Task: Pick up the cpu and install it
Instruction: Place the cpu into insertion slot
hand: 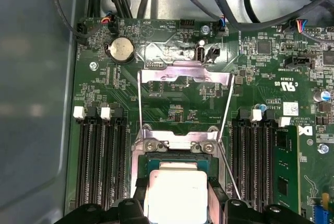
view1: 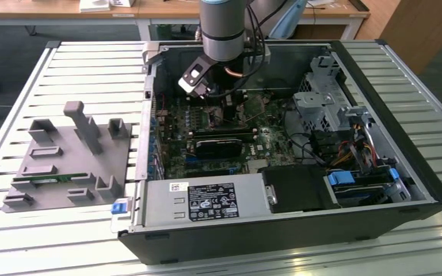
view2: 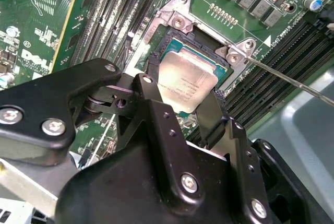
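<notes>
Slatted metal table (view1: pixel 75 63) carries an open computer case (view1: pixel 282 230) lying on its side, with a grey plastic tray (view1: pixel 67 167) beside it at the exterior view's left. The arm reaches down into the case over the motherboard (view1: pixel 205 123).

In both wrist views the gripper (view2: pixel 180 92) is clamped on the cpu (view2: pixel 188 80), its black fingers (view2: pixel 143 83) pressing two opposite edges of the silver chip. The cpu is at the socket frame (view2: pixel 177 23), so pickup and carry look done. Whether it rests fully on the contacts or hangs above them cannot be told.

The load plate (hand: pixel 185 72) stands swung open, so the chip is not yet released or locked down.
</notes>
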